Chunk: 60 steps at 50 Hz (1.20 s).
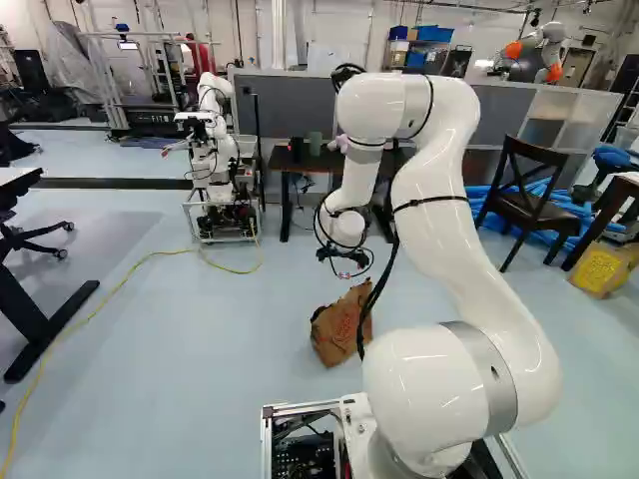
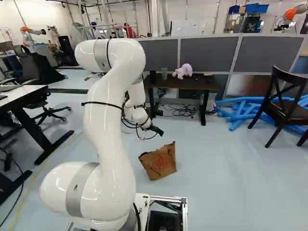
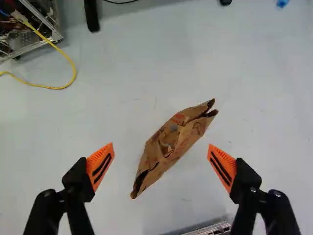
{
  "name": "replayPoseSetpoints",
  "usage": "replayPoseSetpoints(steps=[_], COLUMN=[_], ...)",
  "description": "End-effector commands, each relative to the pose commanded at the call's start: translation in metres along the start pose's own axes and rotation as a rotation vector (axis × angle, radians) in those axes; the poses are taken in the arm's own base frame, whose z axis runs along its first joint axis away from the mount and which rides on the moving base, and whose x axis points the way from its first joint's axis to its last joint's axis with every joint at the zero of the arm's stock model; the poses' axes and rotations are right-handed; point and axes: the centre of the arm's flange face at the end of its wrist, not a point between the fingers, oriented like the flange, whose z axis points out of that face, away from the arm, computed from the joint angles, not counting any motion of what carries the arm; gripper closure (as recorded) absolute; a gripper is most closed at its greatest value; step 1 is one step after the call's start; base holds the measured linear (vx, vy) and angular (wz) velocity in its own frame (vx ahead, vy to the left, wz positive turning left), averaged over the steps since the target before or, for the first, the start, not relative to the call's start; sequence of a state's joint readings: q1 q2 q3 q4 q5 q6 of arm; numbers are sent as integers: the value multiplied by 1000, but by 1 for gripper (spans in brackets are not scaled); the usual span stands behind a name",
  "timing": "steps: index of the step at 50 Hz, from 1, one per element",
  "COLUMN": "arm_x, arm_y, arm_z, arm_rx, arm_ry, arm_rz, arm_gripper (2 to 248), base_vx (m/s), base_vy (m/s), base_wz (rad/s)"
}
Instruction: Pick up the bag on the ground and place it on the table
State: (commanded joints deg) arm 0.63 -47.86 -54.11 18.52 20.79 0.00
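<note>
Paper bag [image 3: 171,147], brown and creased, rests on the pale floor [image 3: 249,73] below the gripper [image 2: 158,130], standing clear of it. In the wrist view, the gripper [image 3: 161,144] is released: its two black fingers are spread wide, their orange pads [image 3: 100,166] facing each other with nothing held. Seen from above, the bag lies in the gap ahead of them as a long, slanting shape, touching neither. This view alone looks down on its folded top, where small greyish patches show, too unclear to name.

The right base view shows the bag's broad face leaning at a tilt, with a reddish mark; in the left base view, the black cable [image 1: 377,299] of the arm [image 1: 449,190] crosses in front of one side.

Well beyond the gripper is a dark table [image 2: 168,85]. The right base view shows a pink stuffed toy [image 2: 184,71] and a green cup [image 2: 164,74] on it; in the left base view the arm covers much of the table.

Only the left base view clearly shows another robot [image 1: 205,140], beyond the gripper and to its left, with a yellow cord [image 3: 74,73] on the floor nearby. Both base views show a dark chair [image 2: 288,111] beyond and right of the gripper, near blue tubes [image 2: 236,113].
</note>
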Motion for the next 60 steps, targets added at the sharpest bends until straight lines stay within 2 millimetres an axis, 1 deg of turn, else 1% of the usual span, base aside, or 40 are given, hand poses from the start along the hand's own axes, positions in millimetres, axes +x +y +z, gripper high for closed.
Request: replayPoseSetpoints(steps=[21,34,60], arm_x=[5,-2,-19], arm_y=[-7,-7,-7], arm_z=[41,60,96], arm_rx=[-9,-19,-59], arm_ry=[-47,-88,-164], arm_rz=[29,52,331], arm_gripper=[3,3,3], base_vx=[0,0,0], base_vy=[0,0,0], base_wz=[0,0,0])
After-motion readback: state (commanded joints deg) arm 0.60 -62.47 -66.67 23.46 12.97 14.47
